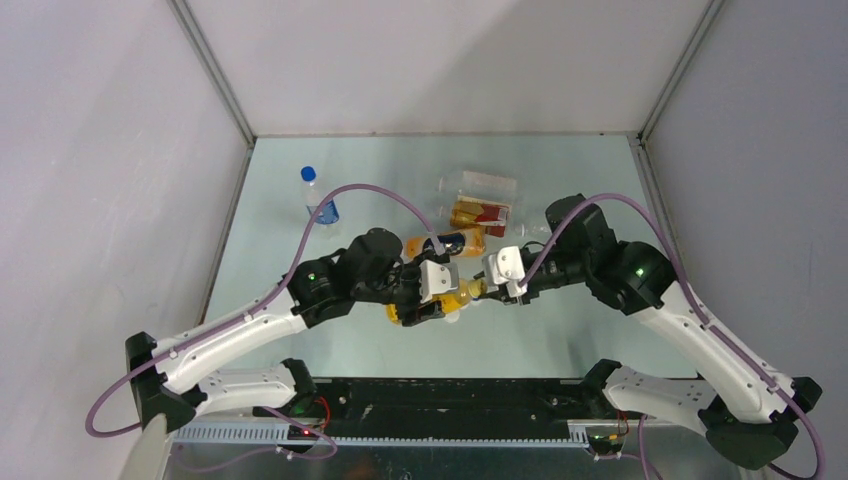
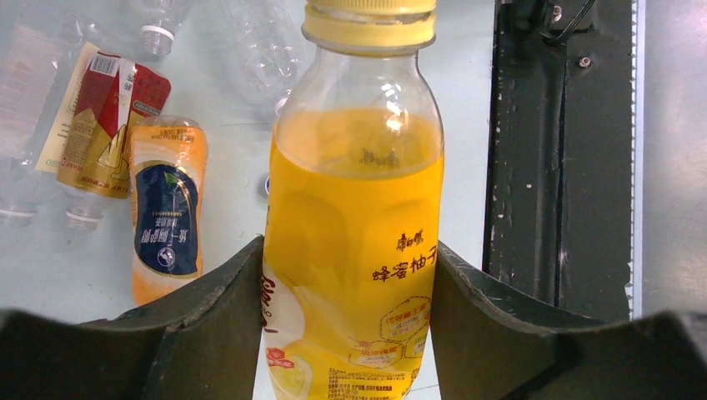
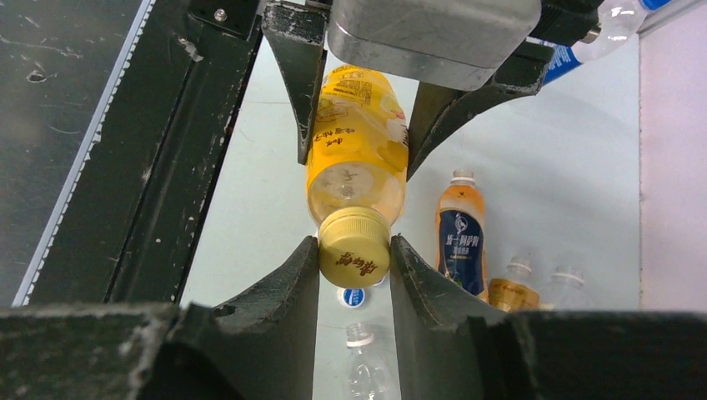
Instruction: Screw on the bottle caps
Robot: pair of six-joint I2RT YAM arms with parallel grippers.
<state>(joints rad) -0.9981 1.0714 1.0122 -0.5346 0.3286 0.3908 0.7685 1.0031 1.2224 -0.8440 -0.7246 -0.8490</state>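
Note:
My left gripper (image 2: 350,333) is shut on the body of the orange-yellow bottle (image 2: 354,250) and holds it above the table. It also shows mid-table in the top view (image 1: 450,300). A yellow cap (image 3: 355,247) sits on its neck. My right gripper (image 3: 355,258) is shut on that cap, fingers on both sides. A loose white cap with a blue top (image 3: 353,297) lies on the table below.
An orange bottle with a dark-blue label (image 2: 165,217), a gold-and-red labelled bottle (image 2: 104,121) and plain clear bottles (image 1: 480,185) lie behind. A clear bottle with a blue cap (image 1: 318,200) stands at the back left. A black rail (image 1: 450,400) runs along the near edge.

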